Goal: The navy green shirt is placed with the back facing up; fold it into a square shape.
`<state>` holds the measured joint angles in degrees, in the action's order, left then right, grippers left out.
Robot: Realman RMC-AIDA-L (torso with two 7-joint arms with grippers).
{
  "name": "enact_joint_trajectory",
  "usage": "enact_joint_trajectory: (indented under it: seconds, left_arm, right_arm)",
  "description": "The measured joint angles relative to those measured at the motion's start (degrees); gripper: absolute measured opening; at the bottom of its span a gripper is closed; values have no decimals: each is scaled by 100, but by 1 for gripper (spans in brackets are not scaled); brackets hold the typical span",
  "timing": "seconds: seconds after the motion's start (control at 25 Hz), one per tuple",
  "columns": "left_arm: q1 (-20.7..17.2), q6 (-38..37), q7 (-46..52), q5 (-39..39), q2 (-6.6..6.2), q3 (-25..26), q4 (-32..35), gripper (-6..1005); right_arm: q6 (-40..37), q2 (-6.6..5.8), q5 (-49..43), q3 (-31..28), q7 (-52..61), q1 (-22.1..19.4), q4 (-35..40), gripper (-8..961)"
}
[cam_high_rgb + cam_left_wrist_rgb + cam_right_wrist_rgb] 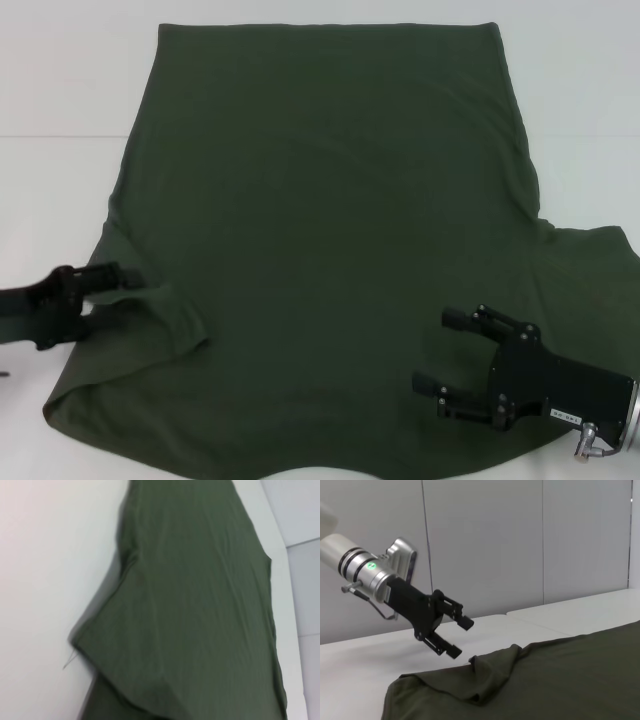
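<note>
The navy green shirt (320,230) lies flat on the white table (60,90), plain side up, hem at the far end. Its left sleeve (170,315) is folded inward onto the body, and the right sleeve (590,260) lies spread out. My left gripper (108,298) is open and empty at the shirt's left edge, just beside the folded sleeve. The right wrist view shows it (461,638) hovering a little above the table next to the sleeve fold (490,672). My right gripper (440,350) is open and empty over the shirt's near right part. The left wrist view shows the shirt (200,605).
The white table extends past the shirt on the left (45,580) and at the far end. A grey panelled wall (520,540) stands behind the table. The shirt's near edge (300,470) lies close to the table's front.
</note>
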<state>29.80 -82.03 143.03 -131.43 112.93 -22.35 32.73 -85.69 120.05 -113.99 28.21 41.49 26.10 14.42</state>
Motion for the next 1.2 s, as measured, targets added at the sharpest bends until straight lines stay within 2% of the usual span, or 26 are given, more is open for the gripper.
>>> enact_joint_trajectory:
  seconds: [0.32,0.64,1.2]
  left_arm:
    - [34,521,220,4,120,58,-584,761]
    - [4,719,242,4,222,777,-618,760]
    - [43,938,243,-4,268,805,-746,761]
  right_arm:
    - [47,0,0,-10,0,-17,0,916]
    - [55,0,0,-61,0,-44,-9,917]
    - [144,0,0,-72,0,-28,-25,916]
